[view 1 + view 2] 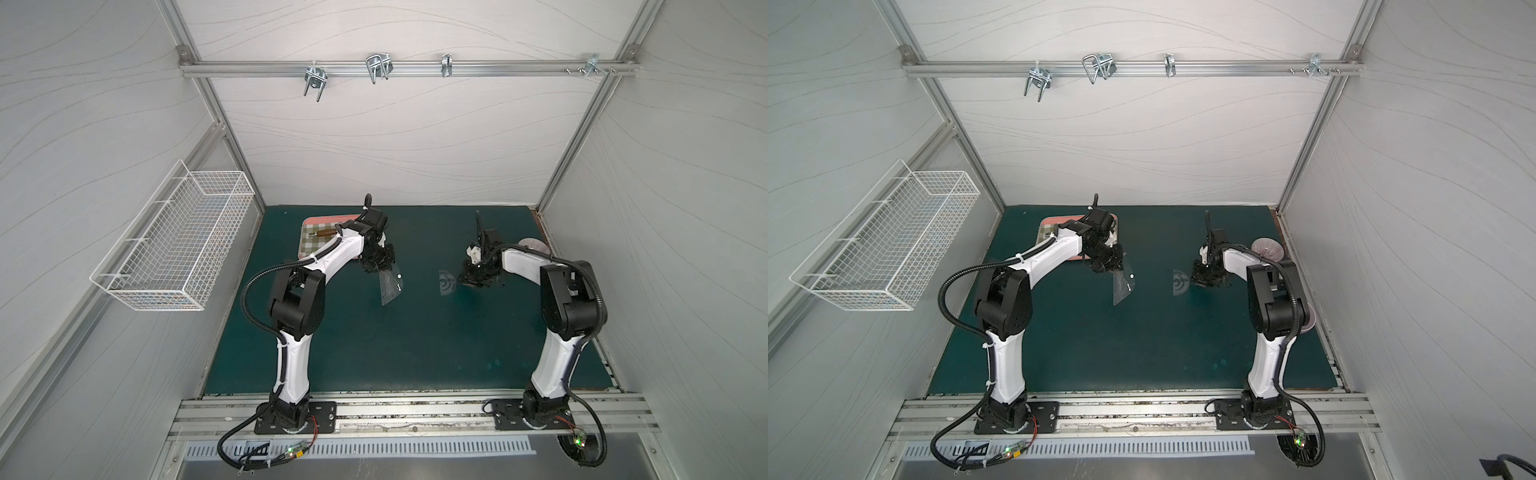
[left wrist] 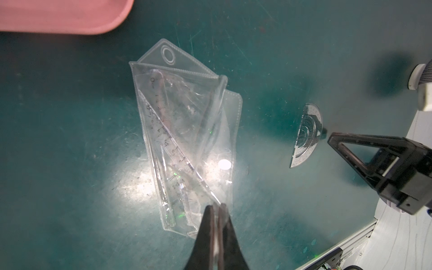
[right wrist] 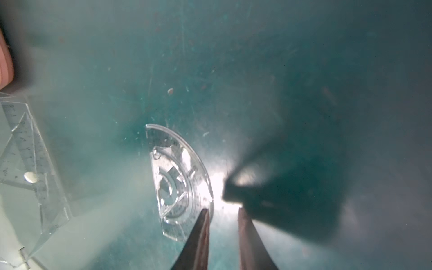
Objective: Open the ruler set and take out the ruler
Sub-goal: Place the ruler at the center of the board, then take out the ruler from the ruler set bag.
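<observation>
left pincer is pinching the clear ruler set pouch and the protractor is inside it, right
No, the protractor lies out on the green mat near the right pincer, not inside; the left wrist view shows it. The left pincer does pinch the ruler set.

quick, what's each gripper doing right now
left gripper: closed, pinching an edge of the ruler set
right gripper: open, nothing between the jaws; the protractor lies beside them

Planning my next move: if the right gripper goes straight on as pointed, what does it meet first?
Probably the mat, just beside the protractor; depth is unclear, so its rim might get clipped.
</observation>
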